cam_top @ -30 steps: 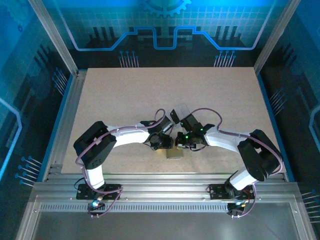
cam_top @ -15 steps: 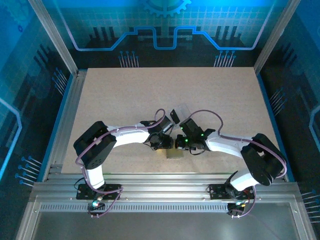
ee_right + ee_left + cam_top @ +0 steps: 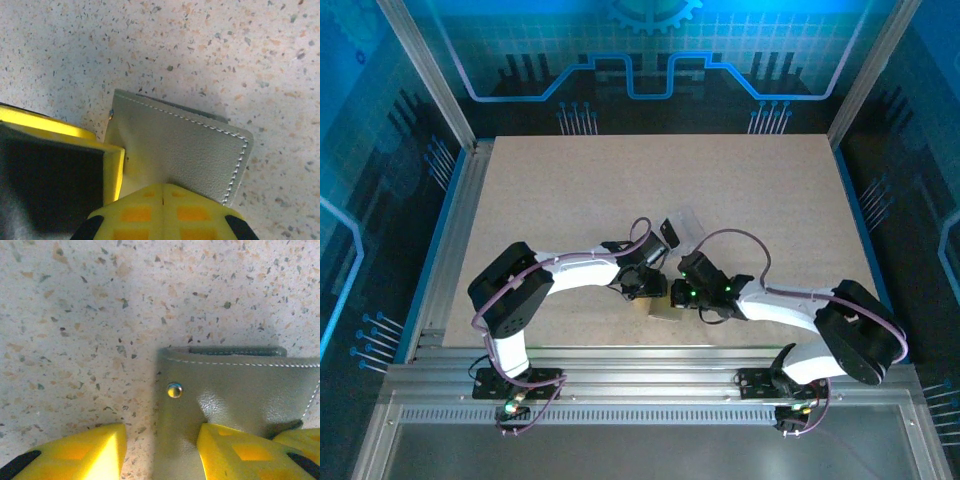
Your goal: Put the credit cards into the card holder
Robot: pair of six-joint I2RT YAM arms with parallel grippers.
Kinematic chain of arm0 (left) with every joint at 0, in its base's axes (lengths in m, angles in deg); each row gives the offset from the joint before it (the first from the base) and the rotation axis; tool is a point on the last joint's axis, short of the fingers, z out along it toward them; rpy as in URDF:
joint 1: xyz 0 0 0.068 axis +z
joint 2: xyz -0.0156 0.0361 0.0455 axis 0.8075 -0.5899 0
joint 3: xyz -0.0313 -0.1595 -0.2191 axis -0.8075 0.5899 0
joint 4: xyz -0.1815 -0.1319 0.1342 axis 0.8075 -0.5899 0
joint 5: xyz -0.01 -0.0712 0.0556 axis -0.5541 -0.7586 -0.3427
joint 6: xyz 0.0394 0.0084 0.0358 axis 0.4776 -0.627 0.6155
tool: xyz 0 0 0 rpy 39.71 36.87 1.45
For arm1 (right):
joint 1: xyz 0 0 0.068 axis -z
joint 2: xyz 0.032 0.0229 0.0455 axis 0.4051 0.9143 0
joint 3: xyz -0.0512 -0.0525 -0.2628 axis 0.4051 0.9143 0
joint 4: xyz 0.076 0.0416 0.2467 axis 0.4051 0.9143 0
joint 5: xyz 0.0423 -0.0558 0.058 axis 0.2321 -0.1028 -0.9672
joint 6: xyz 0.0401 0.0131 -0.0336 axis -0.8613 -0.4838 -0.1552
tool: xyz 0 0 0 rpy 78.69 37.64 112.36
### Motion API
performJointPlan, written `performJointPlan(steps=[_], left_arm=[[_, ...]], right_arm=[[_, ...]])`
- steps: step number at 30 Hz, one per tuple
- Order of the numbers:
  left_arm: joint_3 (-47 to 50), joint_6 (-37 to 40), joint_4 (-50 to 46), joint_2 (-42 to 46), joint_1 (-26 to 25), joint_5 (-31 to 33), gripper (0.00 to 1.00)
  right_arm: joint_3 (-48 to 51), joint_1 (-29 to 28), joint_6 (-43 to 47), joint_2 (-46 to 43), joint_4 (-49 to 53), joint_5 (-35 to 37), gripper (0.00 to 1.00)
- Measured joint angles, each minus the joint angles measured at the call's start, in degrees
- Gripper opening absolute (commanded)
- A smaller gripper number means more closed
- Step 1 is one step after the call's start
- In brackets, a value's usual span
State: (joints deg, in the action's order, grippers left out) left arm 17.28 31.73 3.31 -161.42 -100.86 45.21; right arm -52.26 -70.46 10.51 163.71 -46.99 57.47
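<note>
Grey leather card holder, rectangular, white-stitched, rests on speckled tabletop.

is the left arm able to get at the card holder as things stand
Likely yes. The left tool is right at the card holder, jaws apart: one finger over its edge, the other over the table beside it. The shut right tool sits at another edge, not blocking.

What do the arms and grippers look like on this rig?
The left arm and right arm both have white shells with black joints and bases. A purple cable loops along each one. Green lights glow by the right wrist. The left fingers and right fingers are yellow moulded plastic with black patches.
</note>
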Motion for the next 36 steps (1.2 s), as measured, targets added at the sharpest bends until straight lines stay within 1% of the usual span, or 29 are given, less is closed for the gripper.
performJointPlan(steps=[5, 9, 16, 19, 22, 25, 27, 30, 32, 33, 36], left_arm=[[-0.3, 0.0, -0.2, -0.2, 0.0, 0.0, 0.45], [-0.3, -0.5, -0.2, -0.2, 0.0, 0.0, 0.45], [-0.2, -1.5, -0.2, -0.2, 0.0, -0.2, 0.44], [-0.2, -1.5, -0.1, -0.2, 0.0, -0.2, 0.45], [-0.2, -1.5, -0.1, 0.0, 0.0, -0.2, 0.46], [0.1, -1.5, 0.2, 0.4, 0.1, -0.4, 0.49], [1.0, -1.4, 1.2, 1.2, 0.5, -1.2, 0.51], [3.2, -0.9, 3.9, 2.8, 2.2, -3.9, 0.54], [4.7, -0.4, 5.7, 3.8, 3.7, -6.3, 0.57], [5.5, 0.0, 6.2, 4.5, 4.5, -7.3, 0.6], [7.5, 0.6, 5.5, 8.0, 8.3, -7.7, 0.74]], right_arm=[[2.0, -1.9, -1.3, -0.6, -3.1, 3.4, 0.0], [2.0, -3.9, -2.6, 0.7, -4.3, 7.1, 0.0], [2.3, -8.7, -6.8, 2.9, -6.4, 16.1, 0.0], [2.8, -9.4, -7.9, 2.6, -7.1, 17.4, 0.0], [2.7, -9.1, -8.0, 1.6, -6.3, 16.9, 0.01], [2.6, -8.0, -7.1, 0.6, -4.7, 14.5, 0.19], [2.0, -7.1, -5.9, 0.1, -2.6, 12.6, 0.29], [0.3, -5.4, -3.7, -0.7, 1.5, 10.5, 0.38], [-1.2, -4.0, -1.9, -0.9, 4.2, 8.6, 0.45], [-1.9, -3.5, -1.0, -0.9, 5.2, 7.6, 0.49], [-4.5, -2.3, 2.4, -0.9, 8.9, 3.7, 0.64]])
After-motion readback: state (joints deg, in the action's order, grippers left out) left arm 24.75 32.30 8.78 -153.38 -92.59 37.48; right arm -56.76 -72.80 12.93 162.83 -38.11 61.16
